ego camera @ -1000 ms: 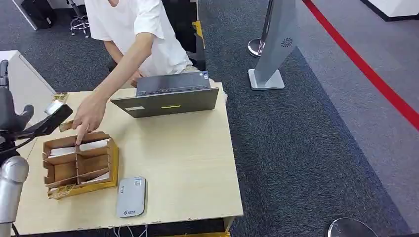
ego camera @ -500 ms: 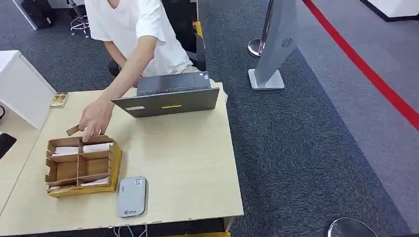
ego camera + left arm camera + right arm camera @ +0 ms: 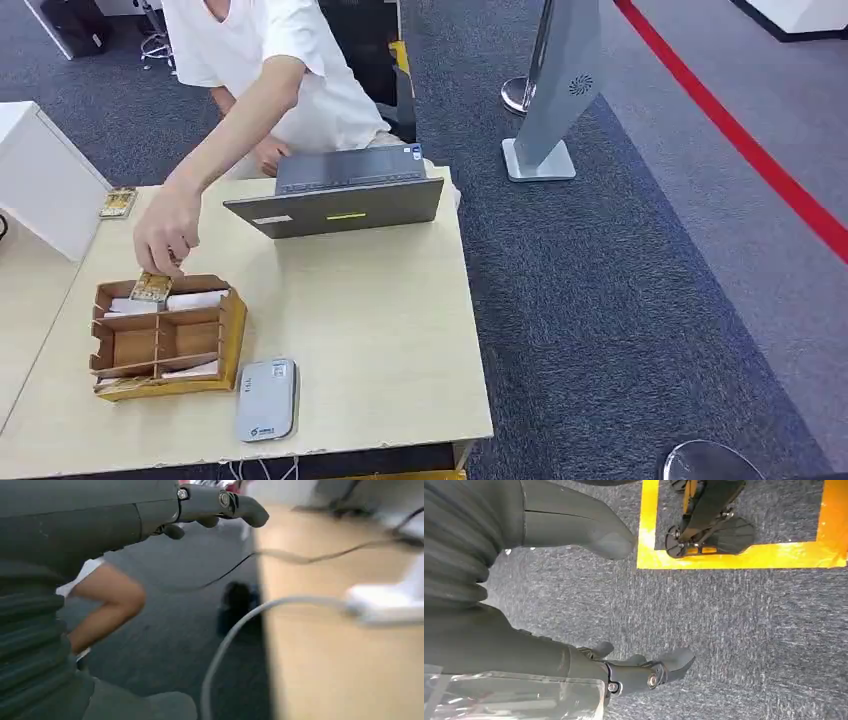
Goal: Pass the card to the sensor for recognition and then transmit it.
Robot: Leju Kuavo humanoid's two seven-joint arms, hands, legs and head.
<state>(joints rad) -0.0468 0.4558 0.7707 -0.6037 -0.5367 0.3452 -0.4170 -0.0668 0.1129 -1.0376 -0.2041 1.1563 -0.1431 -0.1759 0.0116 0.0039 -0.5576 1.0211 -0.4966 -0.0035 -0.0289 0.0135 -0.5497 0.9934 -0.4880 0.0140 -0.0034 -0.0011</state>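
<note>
1. Left hand (image 3: pixel 150 515): fingers extended, nothing held, beside a table edge; a grey cable (image 3: pixel 235 635) runs past it.
2. Right hand (image 3: pixel 574 630): hanging over grey carpet (image 3: pixel 734 630), fingers loosely apart, nothing held.
3. Card (image 3: pixel 152 288): pinched by a person's hand (image 3: pixel 165 228) over the far-left compartment of the cardboard divider box (image 3: pixel 165 340), at 9 o'clock on the wooden table (image 3: pixel 380 330).
4. Card reader (image 3: pixel 267 400): at 6 o'clock on the table, just beside the box; laptop (image 3: pixel 340 195) at 12 o'clock.
5. Recommended procedure: wait until the person withdraws. Approach the card from above, grip it by its edges, then hold it flat over the reader.
</note>
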